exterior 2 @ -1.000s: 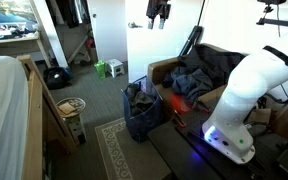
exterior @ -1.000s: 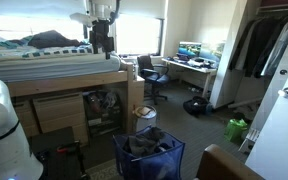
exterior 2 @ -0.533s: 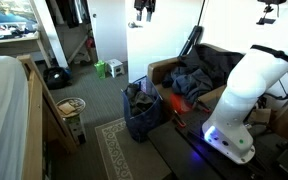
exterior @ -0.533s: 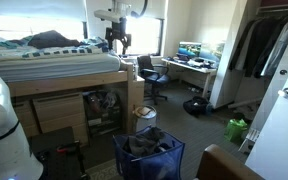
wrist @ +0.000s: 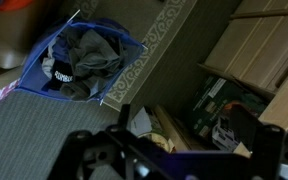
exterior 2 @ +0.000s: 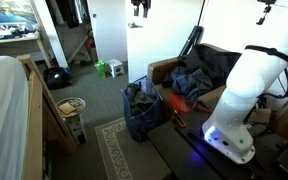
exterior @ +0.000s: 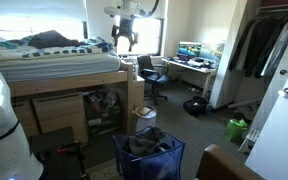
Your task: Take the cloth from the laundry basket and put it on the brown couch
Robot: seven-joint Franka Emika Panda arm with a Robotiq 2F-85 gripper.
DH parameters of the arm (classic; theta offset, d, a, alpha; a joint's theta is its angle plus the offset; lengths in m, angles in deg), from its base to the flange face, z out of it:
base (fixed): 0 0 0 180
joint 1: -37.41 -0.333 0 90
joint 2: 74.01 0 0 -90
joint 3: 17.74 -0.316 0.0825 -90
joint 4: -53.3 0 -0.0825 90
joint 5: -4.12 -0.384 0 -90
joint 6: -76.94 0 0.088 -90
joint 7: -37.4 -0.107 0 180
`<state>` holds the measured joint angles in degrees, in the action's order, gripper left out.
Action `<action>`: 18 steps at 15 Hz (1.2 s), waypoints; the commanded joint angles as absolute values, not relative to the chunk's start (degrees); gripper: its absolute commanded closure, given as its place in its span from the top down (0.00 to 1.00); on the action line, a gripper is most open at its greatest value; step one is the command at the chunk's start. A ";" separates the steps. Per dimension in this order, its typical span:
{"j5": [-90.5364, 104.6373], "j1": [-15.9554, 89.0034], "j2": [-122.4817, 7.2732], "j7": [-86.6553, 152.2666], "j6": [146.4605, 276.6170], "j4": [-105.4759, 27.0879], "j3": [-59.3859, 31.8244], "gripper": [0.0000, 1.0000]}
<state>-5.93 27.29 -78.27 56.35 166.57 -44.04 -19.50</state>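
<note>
Cloth (wrist: 88,52) apparently well below gripper (exterior: 124,42)

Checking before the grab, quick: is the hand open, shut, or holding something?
Hand: open, holding nothing; the wrist view shows its fingers apart. The clothes lie in the laundry basket.

No legible text anywhere; whitish print on dark cloth (wrist: 64,72) in laundry basket (wrist: 46,45), too blurred.

The cloth (wrist: 88,50) lies in the laundry basket (exterior 2: 139,122), which stands just beside the couch (exterior 2: 162,72).
</note>
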 commanded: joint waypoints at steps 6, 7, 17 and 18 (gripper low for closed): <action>-7.60 29.03 -68.86 59.01 166.54 -44.46 -21.93 1.00; -7.55 29.25 -67.68 59.40 167.11 -45.19 -22.09 1.00; 7.71 29.57 -58.41 48.65 175.53 -51.06 -21.71 1.00; 8.36 29.76 -57.90 47.31 175.65 -51.41 -21.69 1.00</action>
<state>5.52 29.24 -58.12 51.76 173.61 -49.17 -21.46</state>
